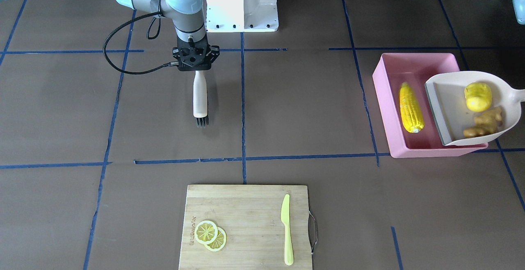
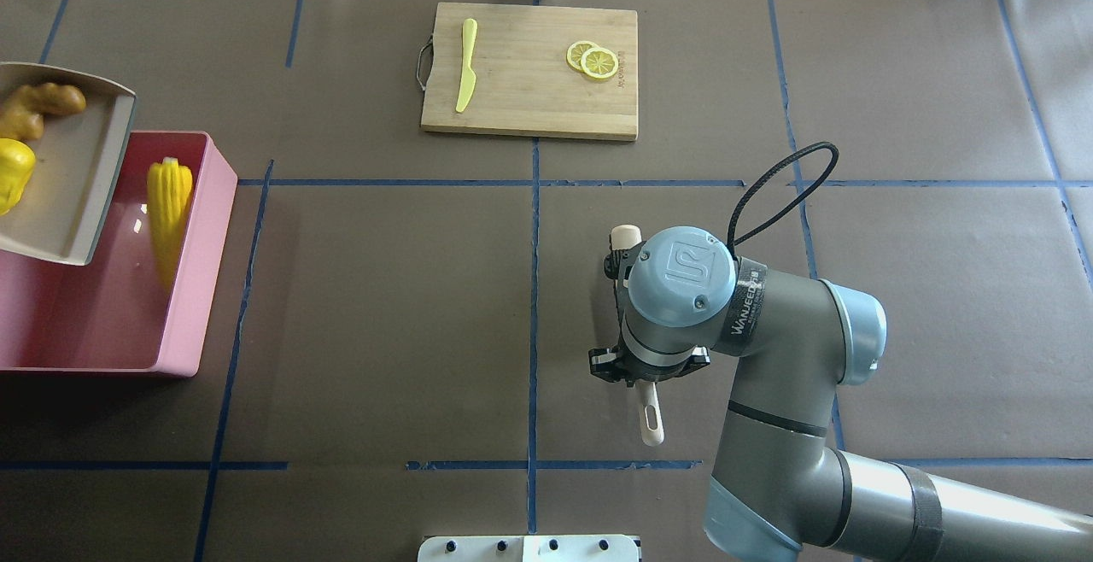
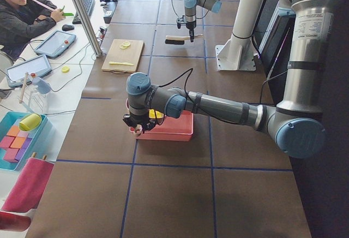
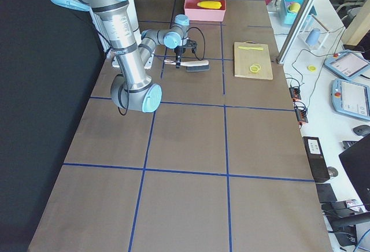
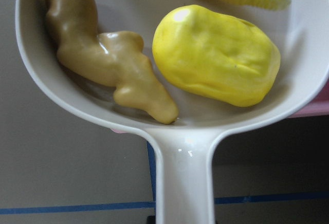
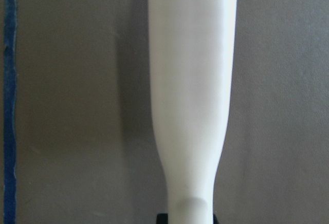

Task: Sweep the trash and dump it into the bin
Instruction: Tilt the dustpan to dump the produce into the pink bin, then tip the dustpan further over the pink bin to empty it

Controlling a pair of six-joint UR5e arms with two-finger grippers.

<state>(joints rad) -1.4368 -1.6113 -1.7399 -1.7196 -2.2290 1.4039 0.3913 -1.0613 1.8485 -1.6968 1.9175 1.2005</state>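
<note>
The pink bin (image 1: 383,106) stands at the table's left end. The yellow corn cob (image 1: 411,108) lies inside it. My left gripper (image 3: 136,129) is shut on the handle of the cream dustpan (image 1: 447,106) and holds it tilted over the bin. The yellow potato lump (image 5: 216,54) and the tan ginger root (image 5: 103,54) lie in the pan. My right gripper (image 1: 199,71) is shut on a white brush (image 1: 200,97) and holds it level above the table's middle, bristles pointing down.
A wooden cutting board (image 1: 246,212) lies at the far edge with two lemon slices (image 1: 210,235) and a yellow-green knife (image 1: 287,229). The white robot base (image 1: 242,3) is at the near edge. An operator (image 3: 22,14) sits beyond the far edge.
</note>
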